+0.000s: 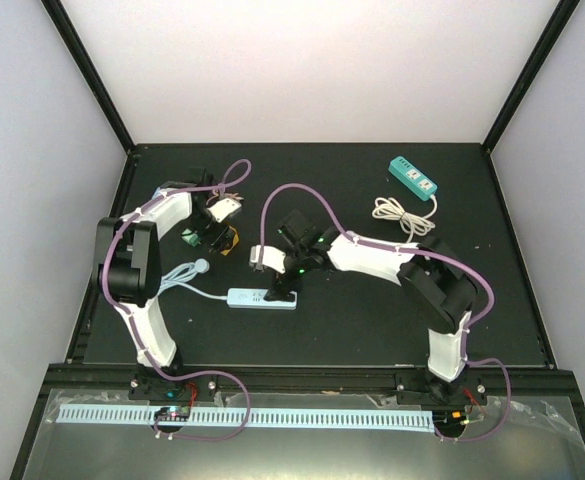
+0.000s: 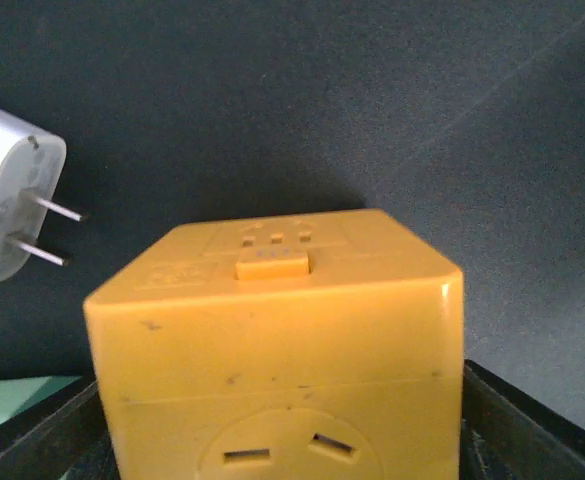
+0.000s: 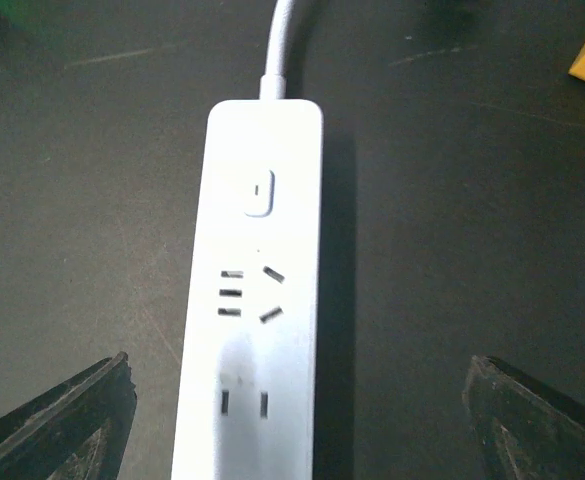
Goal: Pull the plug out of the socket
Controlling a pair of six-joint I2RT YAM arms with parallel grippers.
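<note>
A yellow cube socket (image 2: 272,330) fills the left wrist view, its slots bare. It sits between my left gripper's (image 2: 282,420) black fingers (image 2: 532,420), which flank it closely; the cube hides whether they press on it. The white plug (image 2: 7,215) lies free to the cube's left with its two prongs showing. From above, the cube (image 1: 231,239) and plug (image 1: 227,208) sit at my left gripper (image 1: 217,225). My right gripper (image 3: 297,420) hovers open over a white power strip (image 3: 257,300), with its fingers (image 3: 62,425) wide apart on either side.
The white power strip (image 1: 262,298) lies mid-table, its cord (image 1: 187,272) curling left. A teal power strip (image 1: 413,178) with a coiled white cord (image 1: 402,212) sits at the back right. A green object (image 1: 190,240) lies beside the cube.
</note>
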